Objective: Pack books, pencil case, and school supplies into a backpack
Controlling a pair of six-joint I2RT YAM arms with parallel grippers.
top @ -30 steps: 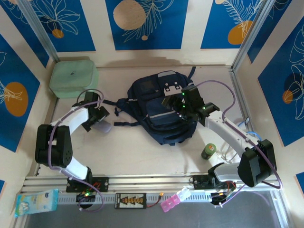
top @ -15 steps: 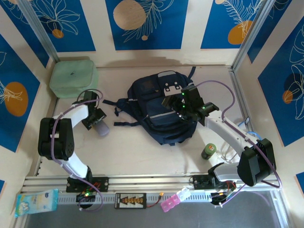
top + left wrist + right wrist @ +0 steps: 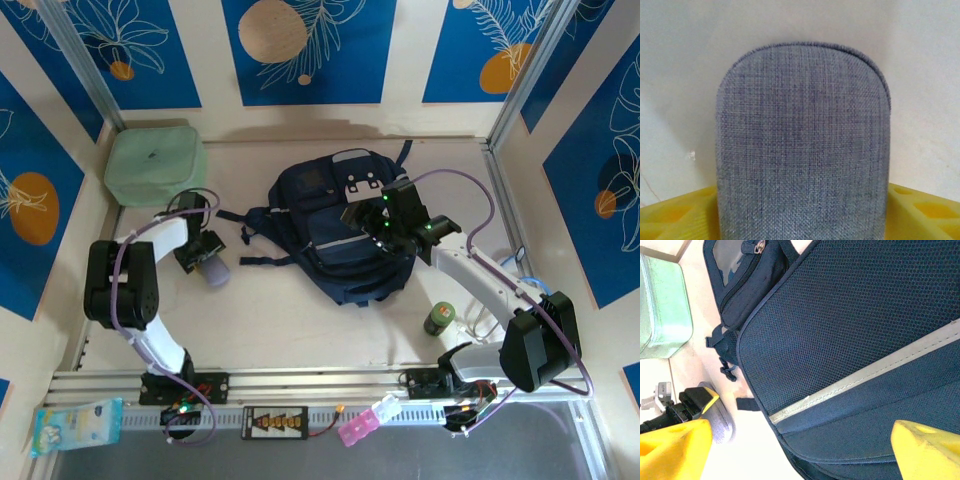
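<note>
The navy backpack (image 3: pixel 340 240) lies flat in the middle of the table, with its pale stripe across the front pocket (image 3: pixel 865 375). My right gripper (image 3: pixel 365 215) hovers open over that pocket, its yellow fingers (image 3: pixel 675 450) spread apart with nothing between them. To the left, the pencil case (image 3: pixel 216 272), a small grey-blue woven pouch, rests on the table. My left gripper (image 3: pixel 205 262) is shut on the pencil case (image 3: pixel 802 145), a yellow finger (image 3: pixel 675 215) against each side. The pouch also appears in the right wrist view (image 3: pixel 720 420). The books are out of view.
A mint-green boxy case (image 3: pixel 155 162) sits in the back left corner. A small green bottle (image 3: pixel 438 320) stands right of the backpack, near the right arm. Backpack straps (image 3: pixel 255 235) trail left towards the pouch. A wipes pack (image 3: pixel 75 425) and a pink item (image 3: pixel 358 428) lie on the front rail.
My left gripper has closed onto the pencil case, and the left arm's elbow has drawn back and upright. The right arm has not moved.
</note>
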